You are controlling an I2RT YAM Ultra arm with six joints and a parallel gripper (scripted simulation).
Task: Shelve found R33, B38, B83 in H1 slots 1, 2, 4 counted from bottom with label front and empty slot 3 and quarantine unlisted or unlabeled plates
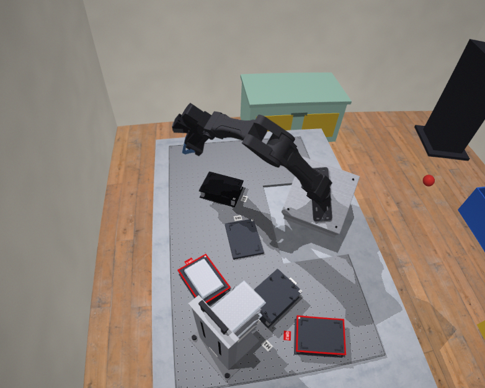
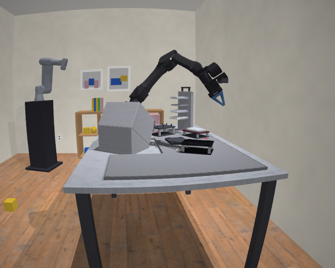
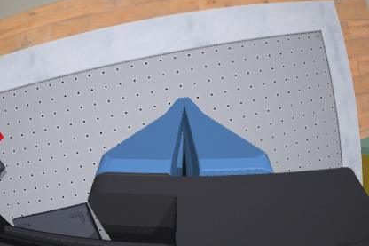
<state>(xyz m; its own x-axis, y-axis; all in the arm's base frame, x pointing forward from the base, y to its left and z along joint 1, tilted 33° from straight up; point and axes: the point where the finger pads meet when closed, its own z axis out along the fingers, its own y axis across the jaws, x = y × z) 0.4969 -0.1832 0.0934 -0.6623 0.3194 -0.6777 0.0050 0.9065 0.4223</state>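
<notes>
Top view, arm: the black arm is reaching from its base plate [image 1: 346, 181] toward the far left corner of the desk [image 1: 161, 258], with the pincer [image 1: 188, 149] hanging over bare perforated deck, well apart from every plate.
Top view, task things: the plate hotel H1 [image 1: 211, 334] is standing at the near end with a white plate [image 1: 237, 307] showing on top; another white plate [image 1: 204, 279] is lying in the red-framed nest [image 1: 183, 279] just beside it. The second red-framed nest [image 1: 320, 335] is showing no plate.
Top view, other stations: a dark flat nest [image 1: 244, 238] and a raised black nest [image 1: 221, 188] are lying between the arm's tip and the hotel; a dark tilted station [image 1: 278, 295] is sitting right next to the hotel.
Exterior view, height: the pincer [image 2: 219, 100] is pointing down, high above the desk [image 2: 173, 178]; the hotel [image 2: 185, 108] is showing several shelves, its labels too small to read.
Wrist view, pincer: the blue fingers are pressed together, gripping nothing.
Wrist view, surroundings: dotted deck, the desk's edge and, at the bottom left, a dark nest's corner are lying below.
Judged step: the arm is probably repositioning; to do it well it should swing back over the low nests at this height, open before approaching, and face the hotel front to read labels.
In the way: the raised nest and the tilted station by the hotel.
</notes>
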